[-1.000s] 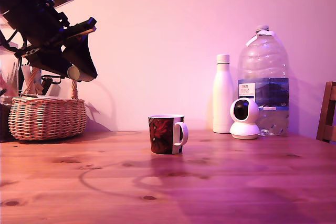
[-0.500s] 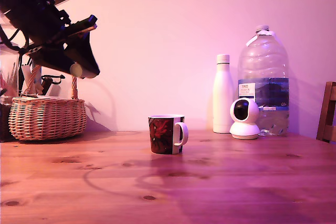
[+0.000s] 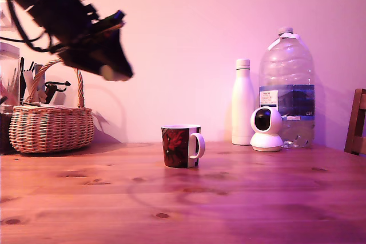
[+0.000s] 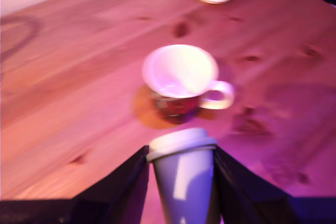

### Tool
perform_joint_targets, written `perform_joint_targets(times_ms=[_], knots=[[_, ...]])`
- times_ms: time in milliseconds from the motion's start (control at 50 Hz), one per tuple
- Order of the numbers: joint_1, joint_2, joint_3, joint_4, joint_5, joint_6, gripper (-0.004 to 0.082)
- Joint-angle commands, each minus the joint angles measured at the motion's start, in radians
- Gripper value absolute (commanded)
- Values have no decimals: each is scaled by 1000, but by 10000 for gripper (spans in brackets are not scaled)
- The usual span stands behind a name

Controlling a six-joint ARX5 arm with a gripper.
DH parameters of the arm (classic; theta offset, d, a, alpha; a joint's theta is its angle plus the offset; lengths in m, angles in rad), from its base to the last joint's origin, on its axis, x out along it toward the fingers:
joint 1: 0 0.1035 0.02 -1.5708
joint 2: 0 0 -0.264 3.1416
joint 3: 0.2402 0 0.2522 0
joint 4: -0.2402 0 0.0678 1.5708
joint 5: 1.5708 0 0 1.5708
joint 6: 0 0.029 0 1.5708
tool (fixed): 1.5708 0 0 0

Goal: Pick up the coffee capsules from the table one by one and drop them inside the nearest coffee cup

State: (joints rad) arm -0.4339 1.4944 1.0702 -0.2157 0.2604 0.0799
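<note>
The dark coffee cup [image 3: 181, 146] with a red leafy pattern and white handle stands upright on the wooden table [image 3: 240, 198]. High above the table, to the cup's left in the exterior view, my gripper [image 3: 112, 72] is shut on a pale coffee capsule [image 3: 112, 73]. In the wrist view the capsule [image 4: 184, 174] sits between the two dark fingers [image 4: 123, 182], rim forward. The cup [image 4: 181, 80] lies ahead of it, its white inside showing nothing in it.
A wicker basket [image 3: 50, 124] holding utensils stands at the exterior view's left. At the back right stand a tall white bottle [image 3: 243, 102], a large clear water bottle [image 3: 286, 87] and a round white camera [image 3: 266, 129]. A wooden chair [image 3: 357, 123] shows at the right edge.
The arm has swung toward the exterior view's right with the capsule held, from over the basket to partway toward the cup. The cup has not moved.
</note>
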Motion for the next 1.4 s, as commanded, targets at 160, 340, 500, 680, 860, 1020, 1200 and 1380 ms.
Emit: perform_joint_targets(times_ms=[160,340,500,680,860,1020,1200,1380], knots=[[-31,19,68,-27,0,7,266],[-40,69,116,-58,-4,19,266],[-56,148,195,-109,-6,35,267],[-75,251,314,-181,-14,56,267],[-87,359,457,-264,-18,79,266],[-88,447,585,-338,-27,89,267],[-88,535,709,-401,-45,111,267],[-88,637,845,-477,-51,113,267]])
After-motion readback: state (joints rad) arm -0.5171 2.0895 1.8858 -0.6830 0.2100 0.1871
